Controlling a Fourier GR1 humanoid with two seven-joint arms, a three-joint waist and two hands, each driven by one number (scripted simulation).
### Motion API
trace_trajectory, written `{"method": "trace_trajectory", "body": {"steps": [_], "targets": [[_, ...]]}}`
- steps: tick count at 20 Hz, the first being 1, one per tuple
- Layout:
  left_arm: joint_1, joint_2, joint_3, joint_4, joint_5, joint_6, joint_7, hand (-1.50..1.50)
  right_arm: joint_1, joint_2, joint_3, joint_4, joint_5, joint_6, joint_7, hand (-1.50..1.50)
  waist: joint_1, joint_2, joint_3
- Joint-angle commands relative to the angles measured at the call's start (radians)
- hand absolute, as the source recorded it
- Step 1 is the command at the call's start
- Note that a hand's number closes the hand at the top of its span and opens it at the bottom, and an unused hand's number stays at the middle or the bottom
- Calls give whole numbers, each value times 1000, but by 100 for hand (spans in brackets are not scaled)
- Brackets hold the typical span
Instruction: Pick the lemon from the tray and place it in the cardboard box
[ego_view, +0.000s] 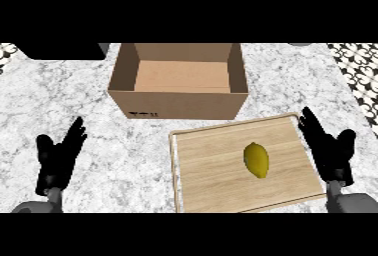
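A yellow lemon (256, 159) lies near the middle of a light wooden tray (214, 175) at the lower centre-right of the counter. An open cardboard box (177, 102) stands behind the tray, its inside bare. My right hand (330, 150) is open, fingers straight, over the tray's right edge, a little to the right of the lemon and not touching it. At the lower left, well away from the tray, my left hand (59, 157) rests open with fingers up.
The counter (111, 145) is grey-white marble. A dark object (63, 50) sits at the back left corner. Patterned tiling (358, 70) runs along the right edge.
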Motion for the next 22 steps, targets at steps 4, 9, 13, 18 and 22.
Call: {"method": "trace_trajectory", "body": {"steps": [4,9,13,18,22], "targets": [[-31,153,60,7,-121,36,-83,0,-57,-2,4,-83,-98,192,-105,-150,24,-12,41],[-55,189,41,11,-174,46,-79,0,-89,-305,196,-134,381,229,-275,-150,38,-18,35],[-44,188,68,43,-190,68,-112,0,107,-125,100,26,119,291,-656,-150,6,-4,43],[-60,166,60,24,-214,73,-99,0,46,-201,50,211,157,450,-953,-150,21,-6,40],[-58,168,73,62,-211,55,-123,0,-67,-275,54,249,335,322,-880,-150,28,-5,39]]}}
